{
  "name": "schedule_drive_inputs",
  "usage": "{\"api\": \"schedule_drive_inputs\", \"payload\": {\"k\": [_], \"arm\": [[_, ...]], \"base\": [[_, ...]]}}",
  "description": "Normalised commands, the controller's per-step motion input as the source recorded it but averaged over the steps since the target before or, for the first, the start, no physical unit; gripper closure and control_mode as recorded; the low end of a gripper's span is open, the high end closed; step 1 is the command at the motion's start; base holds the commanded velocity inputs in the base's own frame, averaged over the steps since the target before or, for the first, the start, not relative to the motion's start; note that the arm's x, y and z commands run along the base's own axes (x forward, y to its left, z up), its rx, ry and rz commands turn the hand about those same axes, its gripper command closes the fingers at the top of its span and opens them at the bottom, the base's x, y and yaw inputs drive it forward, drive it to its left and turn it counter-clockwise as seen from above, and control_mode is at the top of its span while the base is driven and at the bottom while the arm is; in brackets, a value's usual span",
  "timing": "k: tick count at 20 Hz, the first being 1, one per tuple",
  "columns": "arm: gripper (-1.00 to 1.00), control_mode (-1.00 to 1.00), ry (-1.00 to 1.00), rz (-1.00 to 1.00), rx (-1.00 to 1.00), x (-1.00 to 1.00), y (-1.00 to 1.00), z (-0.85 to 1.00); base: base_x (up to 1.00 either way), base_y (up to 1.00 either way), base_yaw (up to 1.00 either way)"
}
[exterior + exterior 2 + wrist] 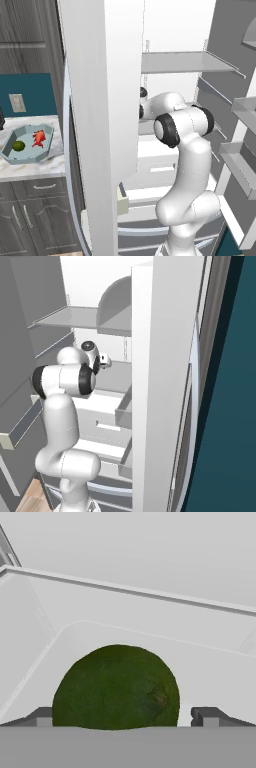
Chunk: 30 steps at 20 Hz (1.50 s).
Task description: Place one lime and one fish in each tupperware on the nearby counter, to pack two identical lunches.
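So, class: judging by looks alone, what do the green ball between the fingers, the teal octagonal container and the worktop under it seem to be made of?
Dark green round lime: fruit rind, matt; mottled, pitted surface. Pale teal octagonal container: probably plastic; flat even colour, smooth walls. White-and-grey worktop: marble-look stone or laminate; grey veining, though the render leaves this open.

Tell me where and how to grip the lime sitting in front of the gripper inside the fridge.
Grip the lime across its widest middle, coming straight ahead along the hand's present line. It is round, so any opposite sides would likely do, and in the hand view the open gripper already has a fingertip on each side of it.
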Motion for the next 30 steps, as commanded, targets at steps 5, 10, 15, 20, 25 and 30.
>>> {"api": "schedule_drive_inputs", "payload": {"k": [5, 10, 15, 20, 25, 30], "arm": [[-1.00, -1.00, 0.00, 0.00, 0.00, 0.27, 0.17, -0.24], [-1.00, -1.00, 0.00, 0.00, 0.00, 0.17, 0.22, -0.22], [1.00, -1.00, 0.00, 0.00, -0.03, 0.00, 0.22, -0.66], [1.00, -1.00, 0.00, 0.00, -0.01, 0.01, 0.06, -0.60], [1.00, -1.00, -0.01, 0.00, 0.00, -0.14, -0.01, -0.15], [1.00, -1.00, -0.02, 0.01, 0.00, -0.95, -0.29, 0.16]], "base": [[0.00, 0.00, 0.00], [0.00, 0.00, 0.00], [0.00, 0.00, 0.00], [0.00, 0.00, 0.00], [0.00, 0.00, 0.00], [0.00, 0.00, 0.00]]}}
